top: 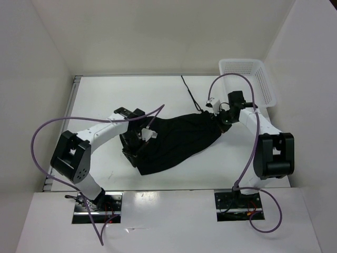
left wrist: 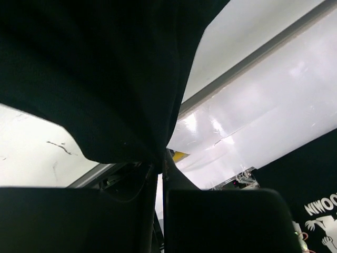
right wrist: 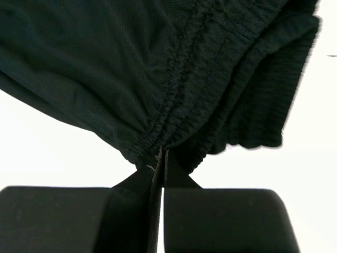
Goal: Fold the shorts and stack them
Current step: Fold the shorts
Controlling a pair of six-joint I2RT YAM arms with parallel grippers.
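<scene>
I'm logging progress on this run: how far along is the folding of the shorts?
Early. Done: both ends are gripped, with the right gripper shut on the elastic waistband and the left gripper shut on the other end. In hand: the shorts are stretched between the arms above the table, with the drawstring trailing. Left: no tidy fold shows yet, and nothing is stacked.

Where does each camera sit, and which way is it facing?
Top external: fixed above and behind the arms, looking down on the white table, black soft fabric shorts and white plastic lattice basket; both arms show.
Left wrist: on the left arm, looking along the left claw, shut on a fold of the shorts; its dark fingers show.
Right wrist: on the right arm, looking along the right claw, shut on the gathered waistband; its fingers show.
Shared: all three show the shorts.
</scene>
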